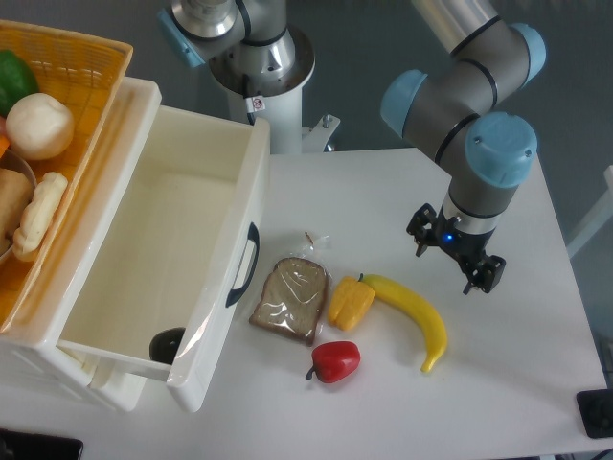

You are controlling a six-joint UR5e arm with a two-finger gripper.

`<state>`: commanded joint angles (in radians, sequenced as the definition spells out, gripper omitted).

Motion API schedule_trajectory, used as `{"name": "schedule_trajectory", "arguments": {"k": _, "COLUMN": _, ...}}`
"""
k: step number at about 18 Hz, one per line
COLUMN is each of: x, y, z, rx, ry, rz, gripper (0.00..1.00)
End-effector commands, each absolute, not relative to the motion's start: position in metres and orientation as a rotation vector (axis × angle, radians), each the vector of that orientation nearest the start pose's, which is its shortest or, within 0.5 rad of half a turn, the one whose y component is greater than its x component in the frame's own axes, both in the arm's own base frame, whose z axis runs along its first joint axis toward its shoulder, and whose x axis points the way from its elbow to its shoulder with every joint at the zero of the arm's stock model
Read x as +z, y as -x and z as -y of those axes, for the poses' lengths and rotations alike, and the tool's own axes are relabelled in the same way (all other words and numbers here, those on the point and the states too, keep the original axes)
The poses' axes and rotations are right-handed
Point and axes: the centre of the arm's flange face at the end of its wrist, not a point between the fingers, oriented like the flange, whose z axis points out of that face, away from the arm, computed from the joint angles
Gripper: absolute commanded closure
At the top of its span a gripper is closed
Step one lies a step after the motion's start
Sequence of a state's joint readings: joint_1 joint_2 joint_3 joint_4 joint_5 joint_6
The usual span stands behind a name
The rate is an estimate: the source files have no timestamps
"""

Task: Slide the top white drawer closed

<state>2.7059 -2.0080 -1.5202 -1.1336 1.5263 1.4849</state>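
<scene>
The top white drawer [153,259] stands pulled far out toward the right, its cream interior nearly empty. Its flat front panel [225,287] faces the table and carries a dark navy curved handle [244,264]. My gripper [452,255] hangs over the table well to the right of the drawer front, beyond the food items. It points down, its fingers stand apart, and it holds nothing. A dark object [168,343] shows inside the top drawer.
A yellow wicker basket [81,86] with food sits on the cabinet at left. A bagged bread slice [292,299], yellow pepper [351,302], banana [412,311] and red pepper [335,360] lie between drawer front and gripper. The robot base [259,57] stands behind.
</scene>
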Motion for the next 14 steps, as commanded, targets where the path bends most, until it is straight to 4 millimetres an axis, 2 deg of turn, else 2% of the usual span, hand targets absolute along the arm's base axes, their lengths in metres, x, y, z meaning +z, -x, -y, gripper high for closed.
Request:
{"name": "schedule_trajectory", "arguments": {"k": 3, "x": 0.304, "y": 0.527, "z": -0.399, "rx": 0.053, "ry": 3.037, "rz": -0.541, "gripper": 0.00}}
{"name": "schedule_trajectory", "arguments": {"k": 5, "x": 0.290, "y": 0.521, "z": -0.400, "rx": 0.007, "ry": 3.033, "rz": -0.544, "gripper": 0.00}}
{"name": "schedule_trajectory", "arguments": {"k": 6, "x": 0.278, "y": 0.515, "z": -0.394, "rx": -0.026, "ry": 3.031, "rz": -0.536, "gripper": 0.00}}
{"name": "schedule_trajectory", "arguments": {"k": 8, "x": 0.273, "y": 0.510, "z": -0.392, "rx": -0.035, "ry": 3.029, "rz": -0.525, "gripper": 0.00}}
{"name": "schedule_trajectory", "arguments": {"k": 10, "x": 0.274, "y": 0.505, "z": -0.388, "rx": -0.042, "ry": 3.043, "rz": -0.470, "gripper": 0.00}}
{"name": "schedule_trajectory", "arguments": {"k": 12, "x": 0.266, "y": 0.496, "z": -0.379, "rx": -0.087, "ry": 3.057, "rz": -0.392, "gripper": 0.00}}
{"name": "schedule_trajectory", "arguments": {"k": 14, "x": 0.274, "y": 0.487, "z": -0.381, "rx": -0.083, "ry": 3.043, "rz": -0.378, "gripper": 0.00}}
